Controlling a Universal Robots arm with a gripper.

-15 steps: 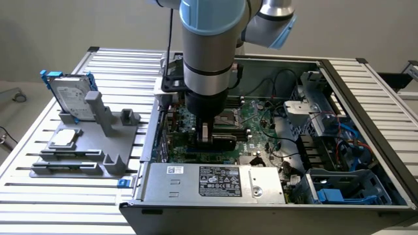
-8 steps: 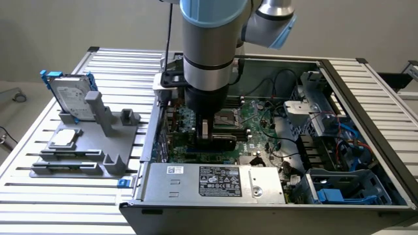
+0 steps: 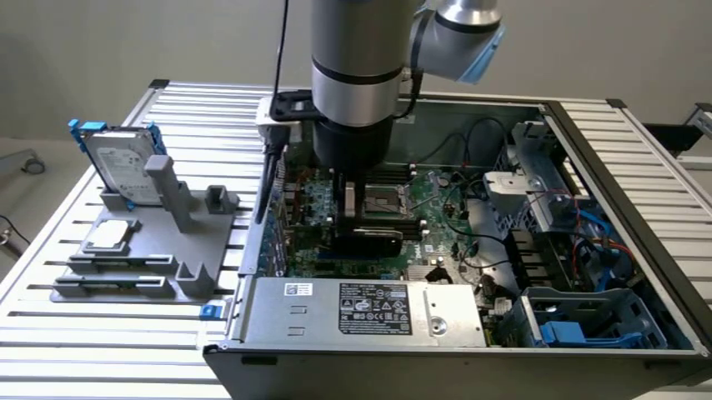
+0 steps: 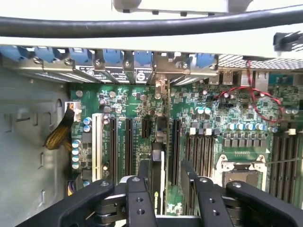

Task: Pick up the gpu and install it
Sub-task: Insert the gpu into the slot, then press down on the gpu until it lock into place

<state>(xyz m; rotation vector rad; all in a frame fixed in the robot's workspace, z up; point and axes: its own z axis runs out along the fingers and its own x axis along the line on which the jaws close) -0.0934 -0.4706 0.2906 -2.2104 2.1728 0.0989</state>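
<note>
The gpu (image 4: pixel 160 142) stands edge-on in a motherboard slot, a thin green board running toward the rear brackets. In the exterior view its black rounded shroud (image 3: pixel 373 240) sits low over the motherboard (image 3: pixel 439 208), directly under the arm. My gripper (image 4: pixel 168 189) is open, straddling the card. One black finger (image 4: pixel 141 194) stands on each side, and there is a visible gap between the pads and the card. Seen from the exterior view, the gripper (image 3: pixel 358 208) reaches down into the open computer case (image 3: pixel 606 167).
A grey fixture (image 3: pixel 183 250) on the exterior view's left holds a silver hard drive with blue rails (image 3: pixel 117 162) and a small silver chip (image 3: pixel 109 236). The power supply (image 3: pixel 368 308) fills the case's near edge, and a blue drive cage (image 3: pixel 589 321) sits on the exterior view's right. A black cable (image 4: pixel 151 23) crosses above.
</note>
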